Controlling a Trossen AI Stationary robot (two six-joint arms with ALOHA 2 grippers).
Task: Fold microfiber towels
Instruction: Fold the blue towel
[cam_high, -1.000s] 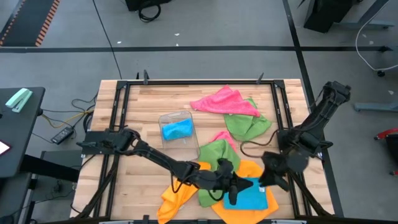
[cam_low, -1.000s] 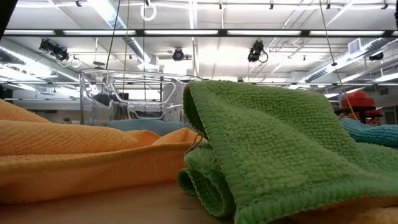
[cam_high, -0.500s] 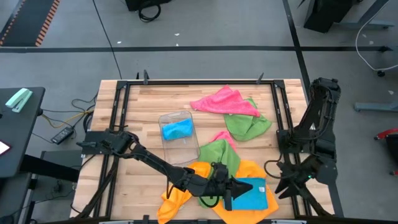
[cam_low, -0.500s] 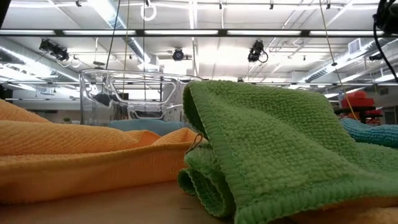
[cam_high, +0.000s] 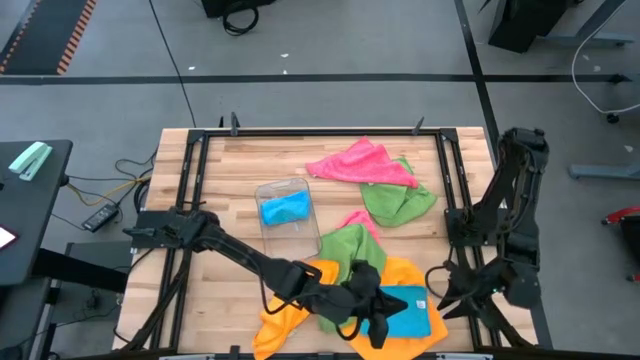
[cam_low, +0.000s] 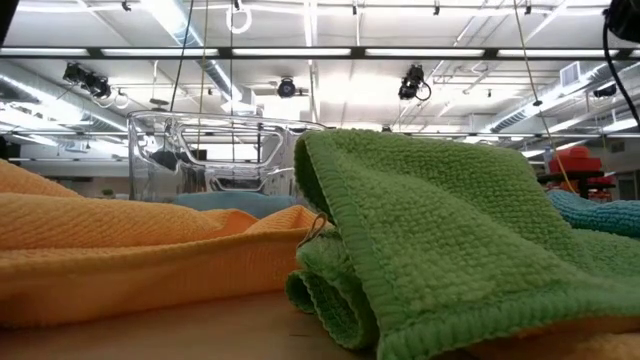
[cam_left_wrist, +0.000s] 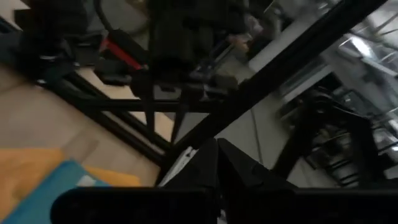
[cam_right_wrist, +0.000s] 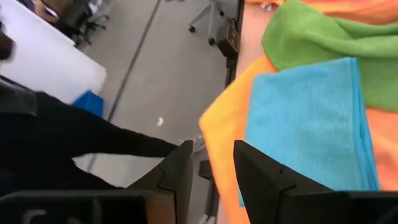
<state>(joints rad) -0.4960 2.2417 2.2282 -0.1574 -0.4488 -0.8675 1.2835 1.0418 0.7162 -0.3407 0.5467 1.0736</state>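
**Left arm stretched high over the towel pile, right arm moving over the right side**

High view: the left arm reaches across the bench (cam_high: 215, 165), its left gripper (cam_high: 378, 322) over the sky-blue towel (cam_high: 405, 310) lying flat on the orange towel (cam_high: 285, 312); fingers closed, holding nothing visible. The right gripper (cam_high: 447, 296) moves over the bench's right side.

Low view: a green towel (cam_low: 440, 230) is bunched beside the orange one.

Right wrist view: the fingers (cam_right_wrist: 179, 167) stand partly apart, empty.

Clear plastic tray (cam_high: 285, 205), wooden table (cam_high: 230, 195)
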